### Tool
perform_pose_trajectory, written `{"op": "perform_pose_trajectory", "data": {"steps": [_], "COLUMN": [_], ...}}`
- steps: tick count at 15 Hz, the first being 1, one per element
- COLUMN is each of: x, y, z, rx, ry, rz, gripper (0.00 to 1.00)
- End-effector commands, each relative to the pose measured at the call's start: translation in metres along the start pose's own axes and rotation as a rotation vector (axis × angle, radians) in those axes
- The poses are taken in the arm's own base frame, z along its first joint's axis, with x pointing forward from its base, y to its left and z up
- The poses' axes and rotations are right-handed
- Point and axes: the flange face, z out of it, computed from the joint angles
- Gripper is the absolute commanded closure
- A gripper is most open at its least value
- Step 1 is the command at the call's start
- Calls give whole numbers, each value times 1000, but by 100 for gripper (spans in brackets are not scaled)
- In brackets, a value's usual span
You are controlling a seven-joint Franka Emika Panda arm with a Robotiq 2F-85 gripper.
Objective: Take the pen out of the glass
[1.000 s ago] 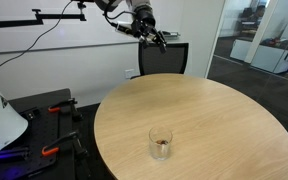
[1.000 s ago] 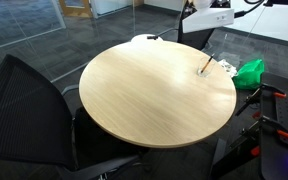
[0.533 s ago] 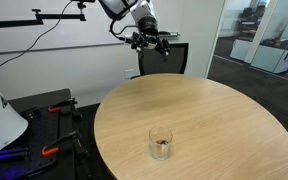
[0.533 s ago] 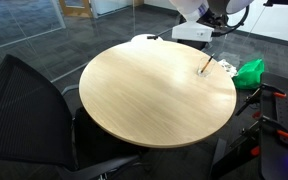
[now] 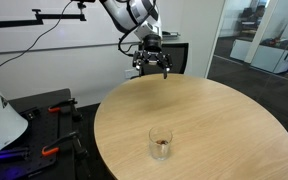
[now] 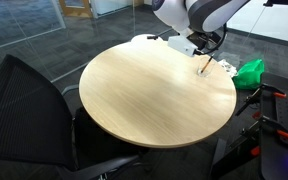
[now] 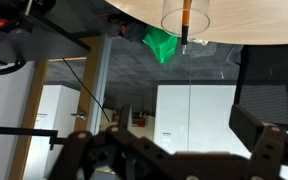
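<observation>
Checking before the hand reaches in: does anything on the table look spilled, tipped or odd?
Nothing spilled or tipped. The glass stands upright near the edge of the table; the pen inside it is the only oddity. The hand hangs open, apart from both.

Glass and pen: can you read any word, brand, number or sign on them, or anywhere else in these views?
No text can be read in any view.
Glass: clear, no print visible.
Pen: too small to show any marking.
Gripper: no legible label.
</observation>
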Motion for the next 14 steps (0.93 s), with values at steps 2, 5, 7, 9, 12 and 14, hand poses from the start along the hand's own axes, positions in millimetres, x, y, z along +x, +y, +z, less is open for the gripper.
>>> {"op": "perform_pose_trajectory", "data": {"steps": [2, 5, 7, 9, 12, 14], "x": [1, 0, -2, -5, -10, -13], "y": [-13, -18, -21, -25, -30, -35], "z": [22, 37, 45, 53, 67, 80], "rx": [-51, -35, -24, -15, 5, 6], "ry": [18, 30, 37, 39, 17, 3], "rz": [35, -4, 3, -1, 0, 6], "gripper": [0, 0, 0, 0, 0, 0]}}
